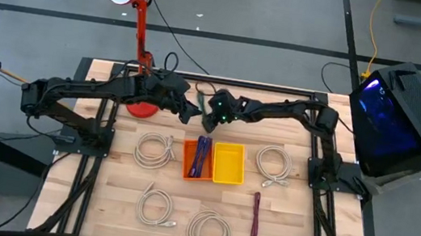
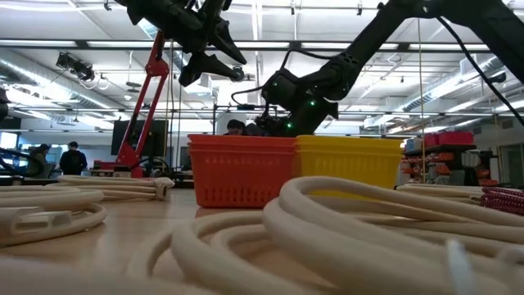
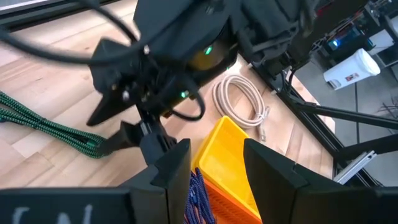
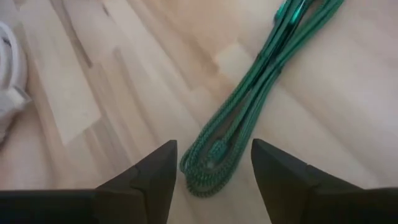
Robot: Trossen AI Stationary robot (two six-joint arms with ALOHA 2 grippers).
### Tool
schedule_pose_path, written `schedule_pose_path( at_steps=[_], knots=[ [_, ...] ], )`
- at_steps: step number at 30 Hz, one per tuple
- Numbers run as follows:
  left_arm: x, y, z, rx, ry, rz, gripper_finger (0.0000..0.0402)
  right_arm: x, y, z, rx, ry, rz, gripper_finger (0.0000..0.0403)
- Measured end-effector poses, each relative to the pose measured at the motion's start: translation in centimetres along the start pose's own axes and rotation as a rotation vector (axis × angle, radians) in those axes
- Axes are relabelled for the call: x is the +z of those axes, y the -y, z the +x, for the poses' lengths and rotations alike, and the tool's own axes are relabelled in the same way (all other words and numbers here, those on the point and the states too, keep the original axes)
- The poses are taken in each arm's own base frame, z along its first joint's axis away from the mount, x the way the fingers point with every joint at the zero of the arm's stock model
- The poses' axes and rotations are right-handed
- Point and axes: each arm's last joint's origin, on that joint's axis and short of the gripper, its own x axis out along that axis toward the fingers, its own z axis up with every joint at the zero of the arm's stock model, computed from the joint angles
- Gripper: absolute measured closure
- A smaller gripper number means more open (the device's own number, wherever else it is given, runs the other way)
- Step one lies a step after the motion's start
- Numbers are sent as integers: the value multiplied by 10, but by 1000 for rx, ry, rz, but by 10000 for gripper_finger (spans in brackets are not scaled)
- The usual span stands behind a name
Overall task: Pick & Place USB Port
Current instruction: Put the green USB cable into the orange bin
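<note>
While hovering over the wooden table (image 4: 74, 93) with fingers spread wide, grips nothing: so stands the right gripper (image 4: 214, 155). Directly beneath and between its fingertips, the looped end of the green cable (image 4: 249, 106), lying flat, the rest trailing forward and away.

Likely next: drop and pinch.

Risks, as judged from here:
- Closing on only one or two braided strands instead of the whole bundle. Cause: loose, slippery loops fanned out at the end. Result: coil unravelling and dangling on the lift.
- Driving fingertips into the tabletop. Cause: thin cable lying low, little margin on the descent.
- Clipping the left gripper (image 3: 217, 155), close beside and raised, fingers apart and empty. Cause: both wrists crowded into the same patch, with the left arm's own wiring hanging near.
- Dragging the long tail across the orange bin (image 1: 186, 169) or the yellow bin (image 1: 228, 178), both just nearward of the grippers. Cause: lifting too low before carrying. Could tip or shove a bin, or leave the tail draped over a rim.
</note>
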Motion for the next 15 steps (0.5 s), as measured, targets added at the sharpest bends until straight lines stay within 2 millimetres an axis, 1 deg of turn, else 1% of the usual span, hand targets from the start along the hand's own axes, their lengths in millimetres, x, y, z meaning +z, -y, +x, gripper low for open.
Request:
schedule_pose_path(
  at_steps=[3,5,7,8,9,11,12,15],
  knots=[
    [0,0,0,0,0,1,246,-7,-4,7,-17,-16,-23,195],
    [0,0,0,0,-1,1,246,-8,-4,9,-34,-8,-29,197],
    [0,0,0,-2,-1,1,246,-8,-3,9,-43,-10,-31,216],
    [0,0,0,-3,-3,1,246,-8,-1,9,-49,-13,-30,238],
    [0,0,0,-5,-5,1,246,-8,1,9,-51,-22,-28,272],
    [0,0,0,-8,-8,1,246,-6,5,8,-54,-25,-21,357],
    [-1,0,0,-7,-11,1,246,-6,5,7,-55,-26,-26,377],
    [-1,0,0,-4,-15,0,246,-6,5,7,-60,-26,-30,394]
  ],
)
